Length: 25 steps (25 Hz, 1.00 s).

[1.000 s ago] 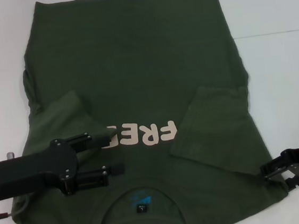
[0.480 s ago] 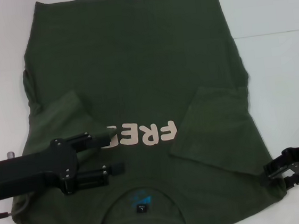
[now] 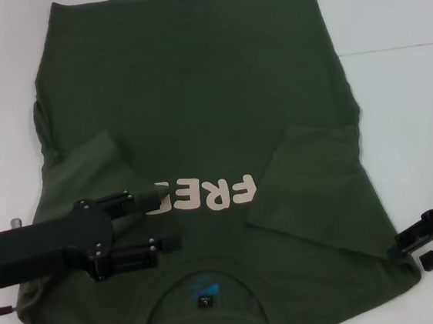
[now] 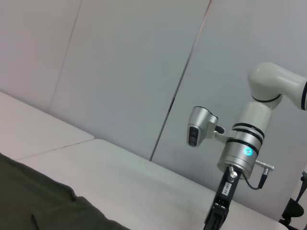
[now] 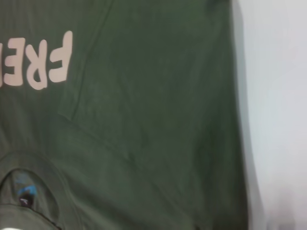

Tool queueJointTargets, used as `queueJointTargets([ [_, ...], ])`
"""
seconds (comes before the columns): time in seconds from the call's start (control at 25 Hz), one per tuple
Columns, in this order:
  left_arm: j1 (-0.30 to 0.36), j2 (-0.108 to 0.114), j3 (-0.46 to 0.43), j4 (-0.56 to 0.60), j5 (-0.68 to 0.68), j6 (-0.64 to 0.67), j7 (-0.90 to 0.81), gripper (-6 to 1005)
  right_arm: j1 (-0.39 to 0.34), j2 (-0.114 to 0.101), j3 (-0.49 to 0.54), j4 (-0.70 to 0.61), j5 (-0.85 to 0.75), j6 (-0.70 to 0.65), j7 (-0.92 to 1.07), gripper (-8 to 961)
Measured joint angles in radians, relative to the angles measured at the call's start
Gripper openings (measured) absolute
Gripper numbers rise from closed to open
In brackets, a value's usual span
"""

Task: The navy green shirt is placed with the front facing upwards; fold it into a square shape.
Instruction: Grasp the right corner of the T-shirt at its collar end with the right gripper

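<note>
While the left hand point(image 3: 157, 222) stays spread over the navy green shirt point(image 3: 194, 95) flat on the bench point(image 3: 402, 11), the right hand point(image 3: 411, 246) — fingers apart — is at the shoulder corner; both sleeves folded in.

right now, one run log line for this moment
stage: both sleeves folded in | navy green shirt front up, flat | left gripper open over chest | right gripper open at shirt's right edge

The navy green shirt point(image 3: 195, 110) is dark olive, with cream lettering point(image 3: 208, 195) across its chest and a blue label point(image 3: 203, 288) inside the collar. The desk point(image 3: 405, 111) is plain white. Both grippers are black.
</note>
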<state>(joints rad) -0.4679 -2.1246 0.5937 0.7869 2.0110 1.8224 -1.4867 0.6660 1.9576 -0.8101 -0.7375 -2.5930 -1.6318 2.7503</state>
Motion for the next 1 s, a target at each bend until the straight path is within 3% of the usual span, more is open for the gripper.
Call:
queueJointTargets([
  [1.0, 0.0, -0.002, 0.0, 0.0, 0.0, -0.002, 0.005, 829, 0.003, 0.022, -0.001, 0.007, -0.016, 0.009, -0.007, 699],
])
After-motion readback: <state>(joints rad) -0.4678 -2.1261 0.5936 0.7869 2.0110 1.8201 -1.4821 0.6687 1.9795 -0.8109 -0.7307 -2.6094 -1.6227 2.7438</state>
